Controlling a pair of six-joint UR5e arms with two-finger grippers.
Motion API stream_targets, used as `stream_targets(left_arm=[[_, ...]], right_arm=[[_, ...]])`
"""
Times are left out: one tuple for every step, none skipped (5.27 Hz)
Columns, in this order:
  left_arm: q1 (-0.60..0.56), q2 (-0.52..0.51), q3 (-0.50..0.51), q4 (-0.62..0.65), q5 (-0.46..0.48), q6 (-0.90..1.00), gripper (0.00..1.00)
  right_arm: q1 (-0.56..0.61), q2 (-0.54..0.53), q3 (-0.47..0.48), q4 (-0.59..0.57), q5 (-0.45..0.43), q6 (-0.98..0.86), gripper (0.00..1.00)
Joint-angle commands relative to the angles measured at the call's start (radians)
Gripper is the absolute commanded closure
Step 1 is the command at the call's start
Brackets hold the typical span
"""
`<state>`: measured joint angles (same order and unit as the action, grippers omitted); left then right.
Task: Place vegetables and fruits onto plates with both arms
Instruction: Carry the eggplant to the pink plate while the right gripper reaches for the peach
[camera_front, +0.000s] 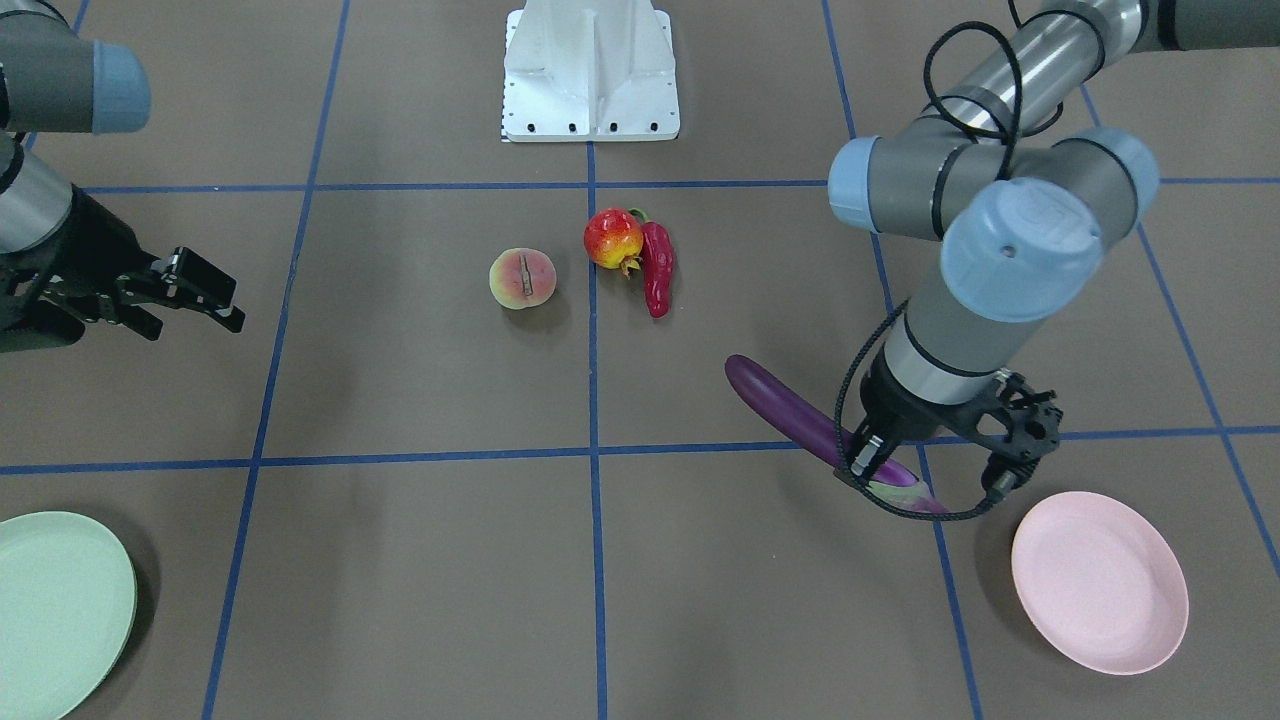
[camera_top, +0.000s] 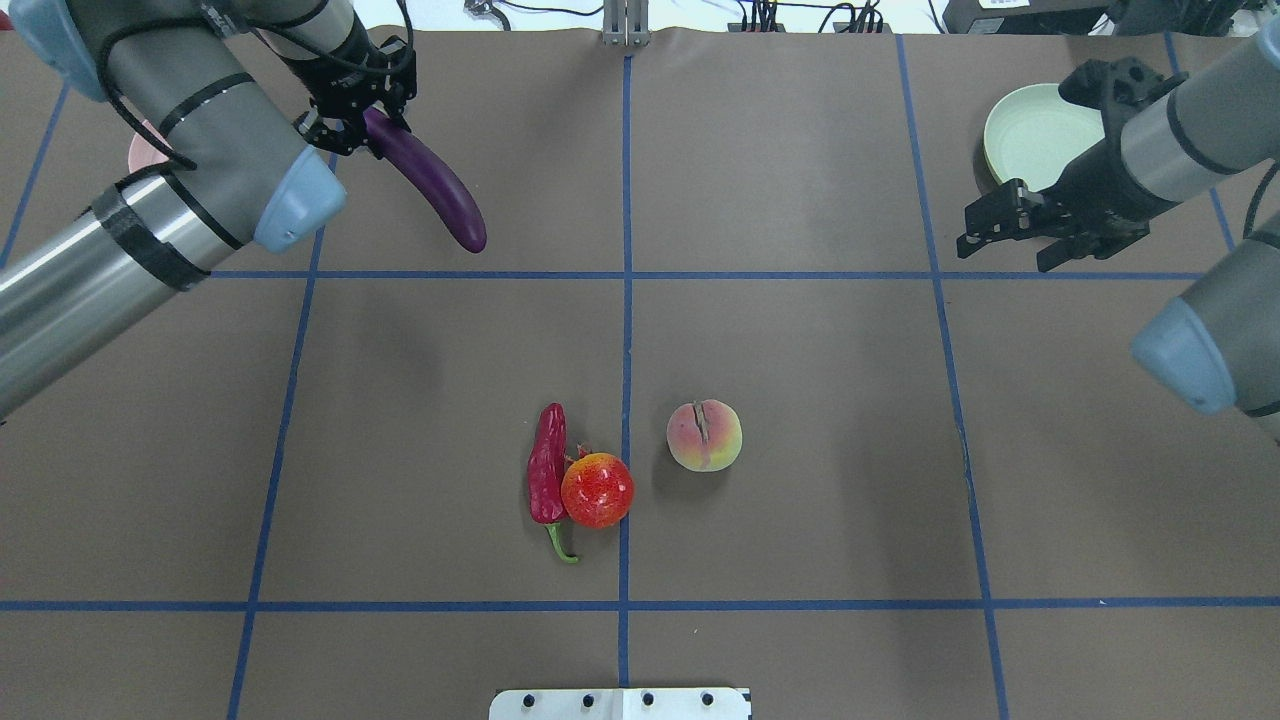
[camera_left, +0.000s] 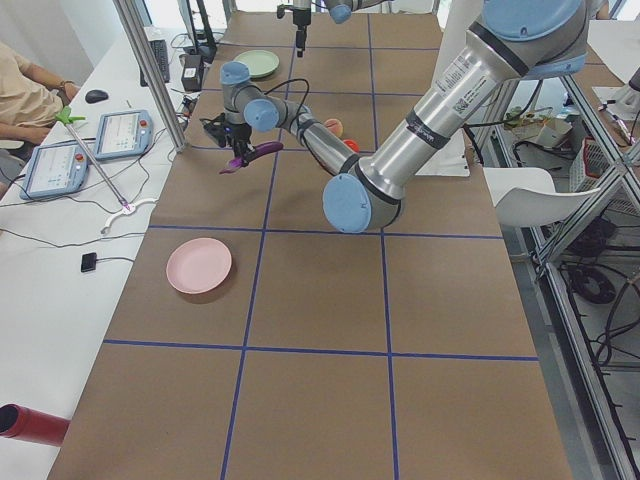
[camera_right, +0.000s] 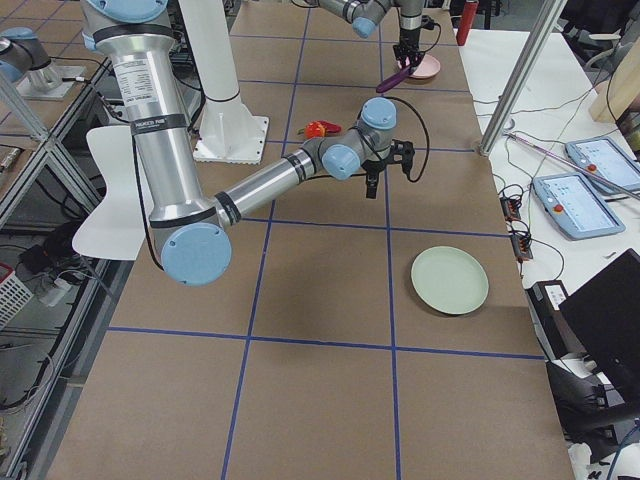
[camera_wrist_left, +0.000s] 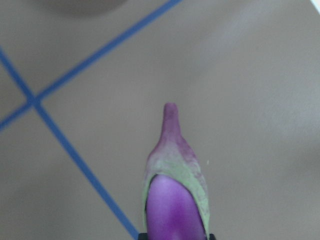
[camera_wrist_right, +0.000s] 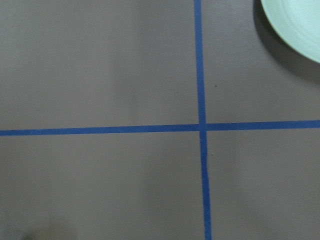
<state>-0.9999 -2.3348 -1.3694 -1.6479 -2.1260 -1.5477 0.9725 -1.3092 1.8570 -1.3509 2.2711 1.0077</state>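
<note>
My left gripper (camera_front: 880, 468) (camera_top: 350, 125) is shut on the cap end of the long purple eggplant (camera_front: 790, 415) (camera_top: 430, 180) and holds it tilted above the table, beside the pink plate (camera_front: 1100, 580) (camera_top: 140, 150). The left wrist view shows the eggplant's greenish cap (camera_wrist_left: 175, 170) over bare table. My right gripper (camera_front: 200, 295) (camera_top: 1005, 230) is open and empty, near the mint green plate (camera_front: 50, 610) (camera_top: 1030, 140) (camera_wrist_right: 295, 25). The peach (camera_front: 522, 278) (camera_top: 704, 435), the red-orange round fruit (camera_front: 612, 238) (camera_top: 597, 490) and the red chili (camera_front: 656, 265) (camera_top: 547, 465) touching it lie mid-table.
The white base block (camera_front: 590, 70) (camera_top: 620, 703) stands at the robot's edge of the table. Blue tape lines cross the brown table. Operator desks with tablets run along the far side, seen in the side views.
</note>
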Motion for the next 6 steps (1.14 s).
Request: stream_targets(left_arm=[[-0.113, 0.009, 0.123, -0.013, -0.023, 0.385, 1.00], [-0.191, 0.008, 0.254, -0.053, -0.058, 0.623, 1.00], [-0.225, 0.006, 0.427, -0.210, -0.066, 0.711, 1.00], [-0.229, -0.009, 0.557, -0.267, -0.066, 0.715, 1.00], [-0.229, -0.011, 0.632, -0.314, -0.052, 0.718, 1.00], [-0.230, -0.018, 0.680, -0.363, -0.034, 0.710, 1.00]], right_arm=[[-0.165, 0.094, 0.004, -0.005, -0.156, 0.220, 0.00], [-0.208, 0.119, 0.002, -0.010, -0.178, 0.288, 0.00], [-0.248, 0.139, 0.004, -0.011, -0.220, 0.345, 0.00], [-0.276, 0.151, 0.007, -0.011, -0.241, 0.394, 0.00], [-0.319, 0.157, 0.010, -0.014, -0.283, 0.425, 0.00], [-0.336, 0.159, 0.010, -0.014, -0.294, 0.425, 0.00]])
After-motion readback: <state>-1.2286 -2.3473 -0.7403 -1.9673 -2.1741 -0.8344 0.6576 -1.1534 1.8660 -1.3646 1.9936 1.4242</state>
